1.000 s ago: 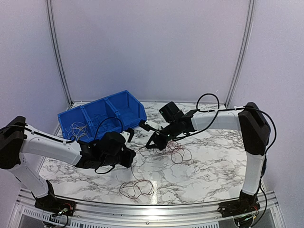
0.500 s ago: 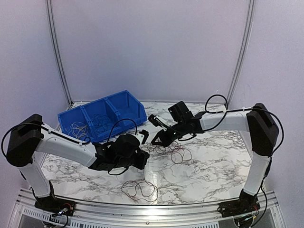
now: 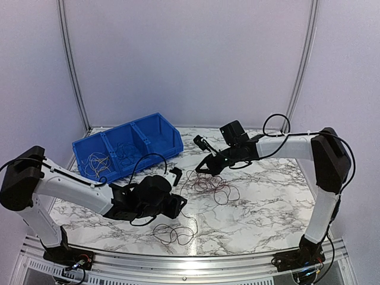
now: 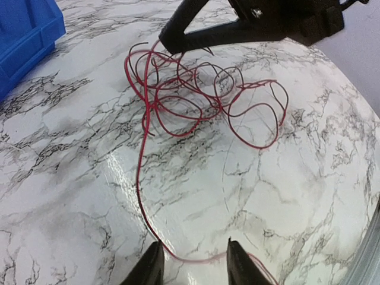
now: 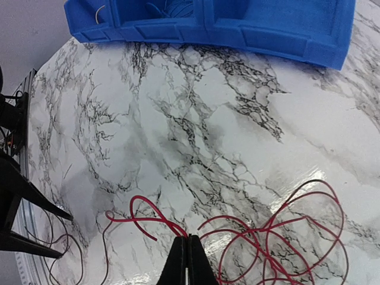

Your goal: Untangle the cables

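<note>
top: cables (image 3: 211, 185) lay on tabletop (image 3: 267, 202), right of blue bin (image 3: 127, 145). left wrist: left end effector (image 4: 193, 266) narrowly parted, red strand crossing its gap. right wrist: right end effector (image 5: 187, 256) pinched closed on cables.

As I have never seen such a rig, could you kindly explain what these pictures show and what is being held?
Two robot arms are bolted to a marble table, each ending in a two-finger gripper. The wide picture comes from a fixed camera above and behind them; the other two from cameras on the wrists. On the table lie a tangle of thin red and dark wires, a smaller coil nearer the front, and a blue bin holding more wires. The right gripper is shut on a red wire from the tangle. The left gripper is open, a red strand running between its fingers.
</note>
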